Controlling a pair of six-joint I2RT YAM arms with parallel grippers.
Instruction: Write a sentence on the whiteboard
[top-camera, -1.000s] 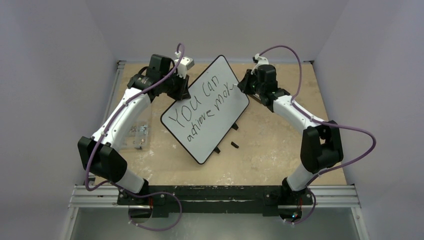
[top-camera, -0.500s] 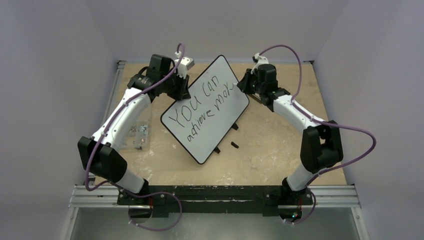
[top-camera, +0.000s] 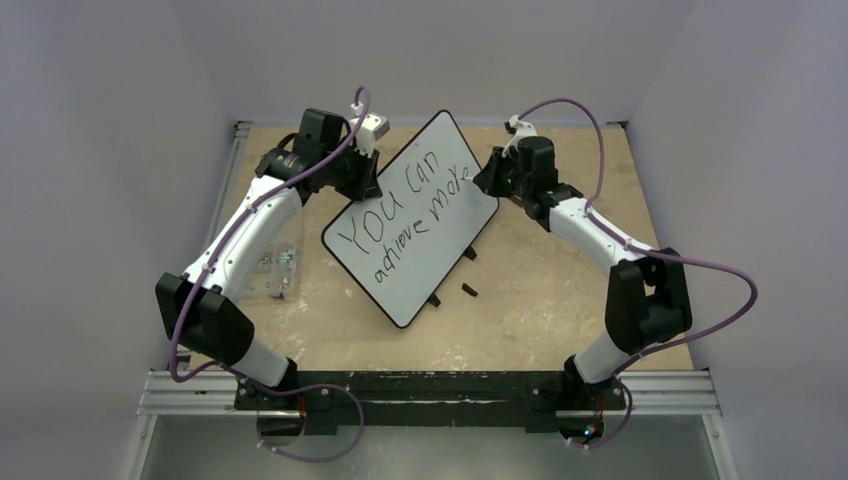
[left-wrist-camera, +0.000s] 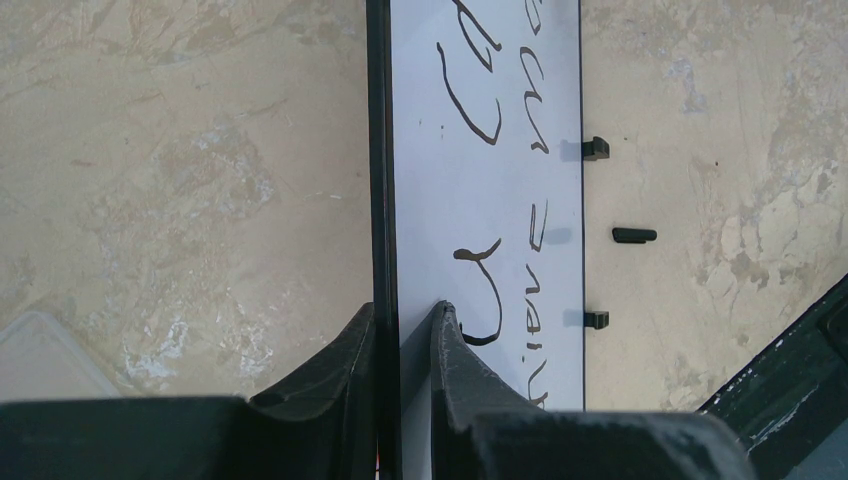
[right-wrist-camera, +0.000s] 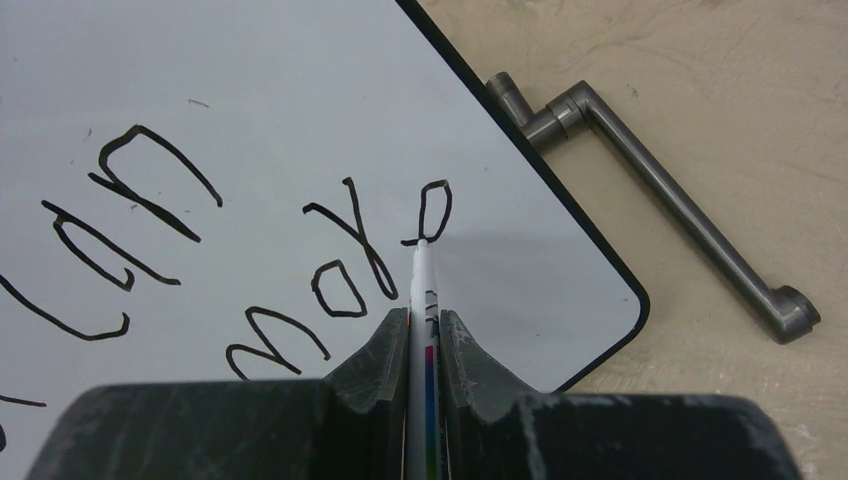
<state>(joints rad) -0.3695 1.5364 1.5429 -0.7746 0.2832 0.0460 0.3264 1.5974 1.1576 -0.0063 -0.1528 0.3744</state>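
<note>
The whiteboard (top-camera: 425, 265) lies tilted across the table with the sentence (top-camera: 398, 212) in two black handwritten lines. My left gripper (top-camera: 371, 186) is shut on the board's black-framed left edge; in the left wrist view one finger sits on each side of the whiteboard (left-wrist-camera: 500, 200) at the gripper (left-wrist-camera: 405, 312). My right gripper (top-camera: 488, 178) is at the board's far right corner. It is shut (right-wrist-camera: 424, 320) on a thin white marker (right-wrist-camera: 422, 280). The marker's tip touches the whiteboard (right-wrist-camera: 540, 290) at the foot of the last letter (right-wrist-camera: 433, 212).
A grey metal crank-shaped bar (right-wrist-camera: 655, 185) lies on the table just past the board's corner. A small loose black cap lies beside two black feet (top-camera: 468, 290) at the right edge of the board. A clear plastic piece (top-camera: 278, 268) lies left of it. Enclosure walls surround the table.
One more letter now stands at the end of the second line. My right gripper has shifted slightly toward the front with the marker. The left arm holds still.
</note>
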